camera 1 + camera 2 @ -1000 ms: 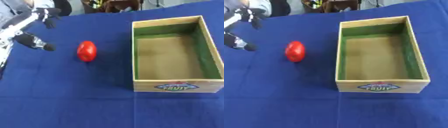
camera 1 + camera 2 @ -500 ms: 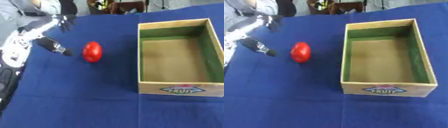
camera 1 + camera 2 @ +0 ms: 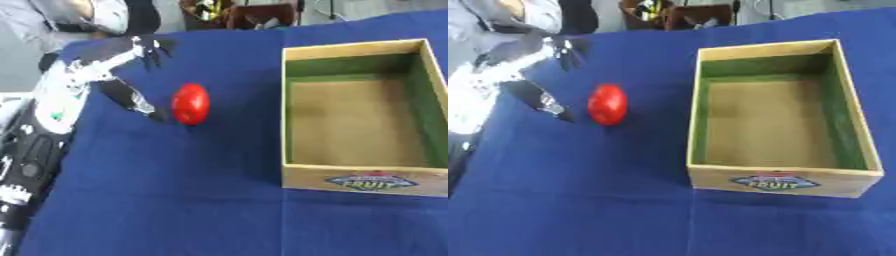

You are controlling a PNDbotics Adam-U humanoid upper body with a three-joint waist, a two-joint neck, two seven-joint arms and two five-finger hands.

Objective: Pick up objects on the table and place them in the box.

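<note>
left eye view
left hand (image 3: 105, 70): in from the left edge, spread wide, holding nothing; one finger points down with its tip just beside the red object, contact not clear; other fingers reach toward the far edge of the counter
red object (image 3: 191, 103): smooth, oval, red, maybe a tomato or apple; lies on the blue counter (image 3: 175, 200), well left of the box, not lifted
box (image 3: 367, 177): wooden, green inner walls, "FRUIT" label on the near face; floor bare, nothing inside
right hand: not visible

right eye view
left hand: same pose, blurred; the lower finger ends just left of the red object with a thin strip of blue between them
red object: on the cloth, apart from the box wall
box: interior empty here too
other objects on counter: none that I can see

progress
done: nothing in the box yet
current step (my read): approach/pre-grasp on the red object, hand not closed round it
left: close on it, lift, carry right over the box rim, release inside
risk (my read): round object could roll if the fingertip nudges it before the hand closes
</note>
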